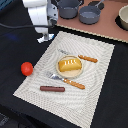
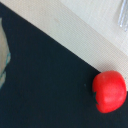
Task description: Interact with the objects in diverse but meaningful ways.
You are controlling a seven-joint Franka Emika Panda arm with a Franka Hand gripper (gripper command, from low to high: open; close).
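A golden-yellow bread loaf (image 1: 69, 64) lies on the round beige plate (image 1: 69, 73) in the middle of the striped placemat (image 1: 95, 95). The red tomato (image 1: 27, 68) rests on the dark table just off the mat's edge toward the exterior view's left; the wrist view shows the tomato (image 2: 110, 91) beside the mat (image 2: 85, 35). The brown sausage (image 1: 52, 89) lies on the mat's near part. The blue-grey pot (image 1: 67, 8) and frying pan (image 1: 90, 14) stand on the toy kitchen's brown counter (image 1: 107, 27). My gripper (image 1: 45, 36) hangs over the dark table beside the mat, well away from the tomato; its fingers are too blurred to read.
A wooden-handled knife (image 1: 82, 57) and fork (image 1: 67, 80) flank the plate. A bowl (image 1: 123, 17) sits at the counter's edge on the exterior view's right. A pale, blurred shape (image 2: 2, 55) shows at the wrist picture's edge.
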